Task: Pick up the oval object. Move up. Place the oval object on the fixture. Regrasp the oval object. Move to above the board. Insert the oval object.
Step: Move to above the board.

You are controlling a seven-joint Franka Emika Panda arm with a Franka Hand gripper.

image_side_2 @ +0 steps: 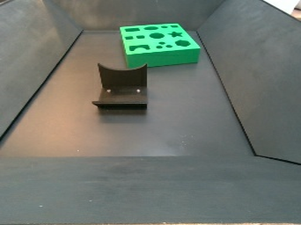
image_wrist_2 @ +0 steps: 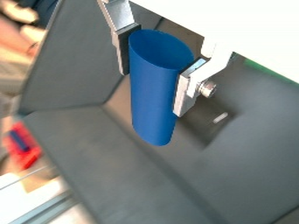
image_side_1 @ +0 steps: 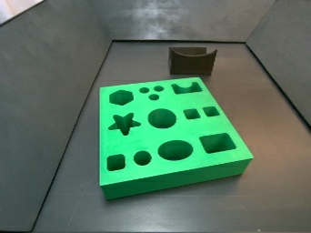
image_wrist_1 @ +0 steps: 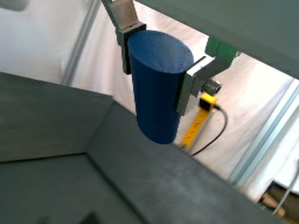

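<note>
The blue oval peg (image_wrist_1: 156,83) is held tilted between the two silver fingers (image_wrist_1: 121,35) of the gripper (image_wrist_1: 162,66), which is closed on its upper part, one plate pressed to each side, so most of the body sticks out below the pads; both wrist views show this same hold (image_wrist_2: 155,83). The grip near the top looks meant to leave the lower end free, which would suit setting it down into something. Neither side view shows the arm or the peg, so the gripper is probably raised well above the floor. The dark fixture (image_side_2: 120,86) stands alone with its curved notch empty (image_side_1: 192,58), well apart from the green board (image_side_1: 168,135), whose oval hole (image_side_1: 175,151) is also empty. The floor (image_side_2: 141,141) is a flat dark grey sheet with sloping dark walls (image_side_1: 49,55) around it; past the edge, a wrist view shows a pale curtain and a black cable (image_wrist_1: 197,122).
</note>
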